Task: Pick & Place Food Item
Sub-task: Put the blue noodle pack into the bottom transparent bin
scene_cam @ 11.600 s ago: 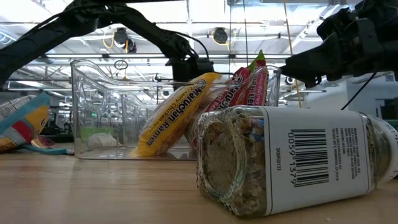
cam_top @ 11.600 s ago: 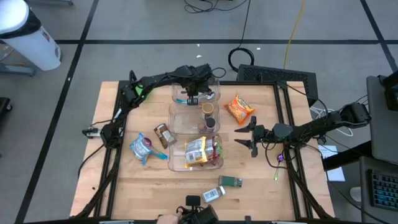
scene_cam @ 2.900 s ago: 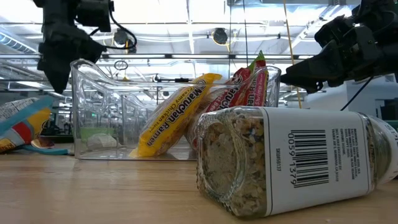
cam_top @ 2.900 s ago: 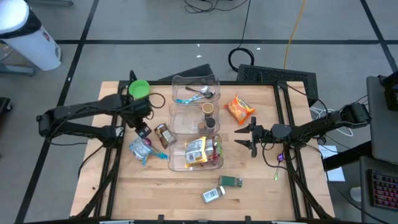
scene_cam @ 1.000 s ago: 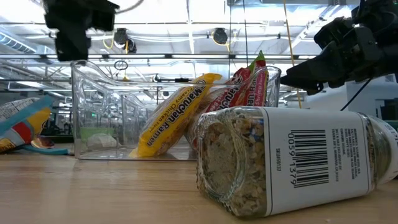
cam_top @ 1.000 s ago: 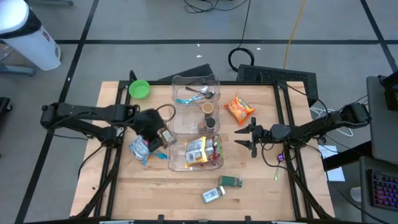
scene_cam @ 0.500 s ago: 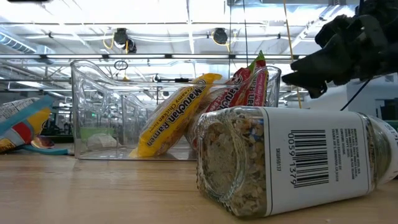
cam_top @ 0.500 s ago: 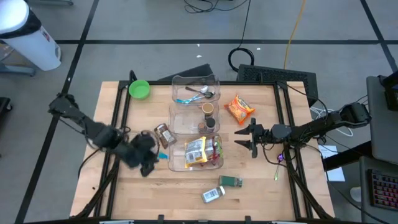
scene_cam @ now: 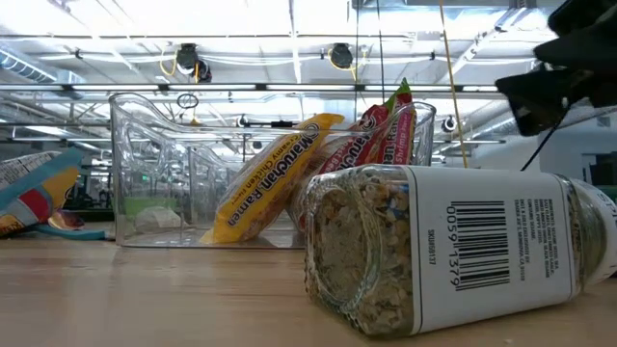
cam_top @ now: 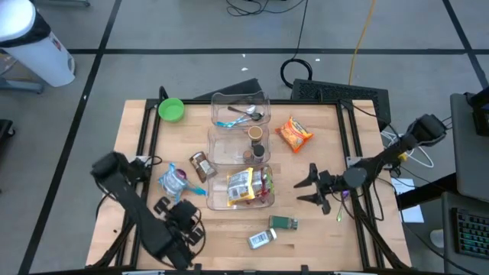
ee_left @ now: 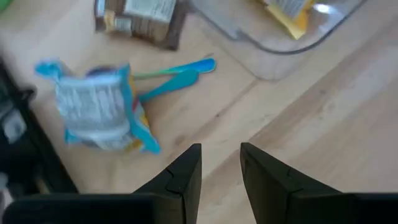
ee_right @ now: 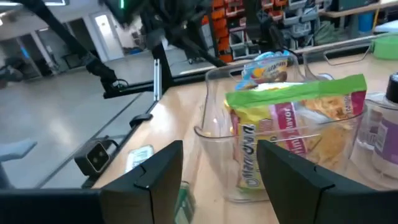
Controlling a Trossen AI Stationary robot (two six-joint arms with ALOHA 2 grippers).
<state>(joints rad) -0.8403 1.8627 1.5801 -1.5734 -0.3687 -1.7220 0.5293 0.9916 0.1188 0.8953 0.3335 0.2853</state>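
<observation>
Blue snack bag (cam_top: 173, 182) lies on the desk (cam_top: 221, 229) at 9 o'clock of the near clear bin (cam_top: 249, 188), beside a brown packet (cam_top: 201, 165). At 7 o'clock, the left claw (cam_top: 186, 221) hovers over bare wood, its fingers (ee_left: 181, 171) slightly parted and holding nothing. At 3 o'clock of that bin, the right claw (cam_top: 307, 186) hangs with fingers (ee_right: 163, 163) spread, empty. Two jars (cam_top: 273, 231) lie at 6 o'clock.
</observation>
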